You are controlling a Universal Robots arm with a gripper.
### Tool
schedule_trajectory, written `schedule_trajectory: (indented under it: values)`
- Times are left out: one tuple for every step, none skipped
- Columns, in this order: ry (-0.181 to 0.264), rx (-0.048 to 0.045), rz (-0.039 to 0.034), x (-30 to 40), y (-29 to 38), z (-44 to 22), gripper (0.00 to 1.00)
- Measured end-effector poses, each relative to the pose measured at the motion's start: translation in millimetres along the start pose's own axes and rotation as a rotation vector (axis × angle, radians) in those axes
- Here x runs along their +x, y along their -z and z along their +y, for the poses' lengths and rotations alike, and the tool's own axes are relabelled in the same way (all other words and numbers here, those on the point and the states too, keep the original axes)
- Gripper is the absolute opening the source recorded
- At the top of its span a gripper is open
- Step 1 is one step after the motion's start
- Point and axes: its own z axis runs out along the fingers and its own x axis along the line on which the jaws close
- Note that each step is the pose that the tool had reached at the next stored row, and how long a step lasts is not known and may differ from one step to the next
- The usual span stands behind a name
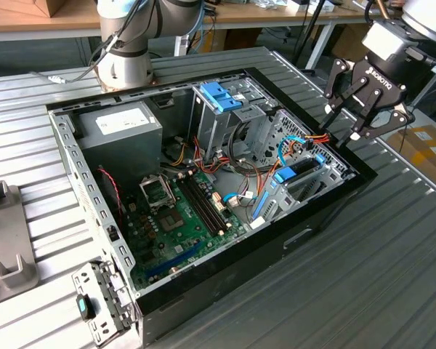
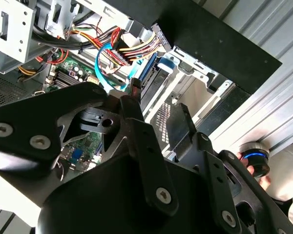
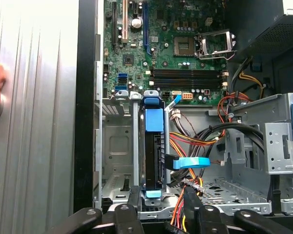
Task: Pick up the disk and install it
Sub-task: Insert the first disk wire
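Disk [image 3: 154, 146]: standing on edge in the drive bay [image 3: 112, 146], at the computer case's [image 1: 225, 280] end toward the exterior view's right. Gripper [image 1: 345, 120]: jaws apart, empty, hovering above it. Installation appears largely done.

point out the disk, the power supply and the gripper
disk [image 3: 154, 156]: first wrist view, dark edge between the blue rails
power supply [image 1: 120, 123]: exterior view, its white label
gripper [image 1: 342, 123]: exterior view, midway between its open jaws

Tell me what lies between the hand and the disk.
In the exterior view, a bundle of coloured wires and a blue cable cross the stretch between the open hand and the disk.
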Motion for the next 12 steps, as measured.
schedule_trajectory:
  values:
    - [0.0,-0.0001,-0.0002,0.1,-0.8,-0.5,0.48]
    - [0.0,-0.0003,-0.0002,0.0,-2.0,-1.3,0.48]
    - [0.0,-0.0009,-0.0002,-0.1,-3.3,-2.1,0.48]
    - [0.0,-0.0015,-0.0001,-0.1,-4.6,-3.1,0.48]
    - [0.0,-0.002,-0.0001,-0.2,-5.7,-4.2,0.48]
    - [0.0,-0.0024,0.0002,-1.0,-6.4,-5.8,0.48]
    - [0.001,-0.0027,0.0003,-1.9,-6.8,-7.4,0.48]
    - [0.002,-0.0029,0.0003,-3.3,-7.2,-9.7,0.48]
    - [0.003,-0.003,0.0003,-4.3,-7.5,-11.4,0.48]
    - [0.005,-0.0032,0.0005,-5.3,-7.8,-13.1,0.48]
    - [0.006,-0.0033,0.0005,-6.1,-8.3,-15.0,0.48]
    - [0.007,-0.0036,0.0007,-7.0,-9.3,-18.0,0.48]
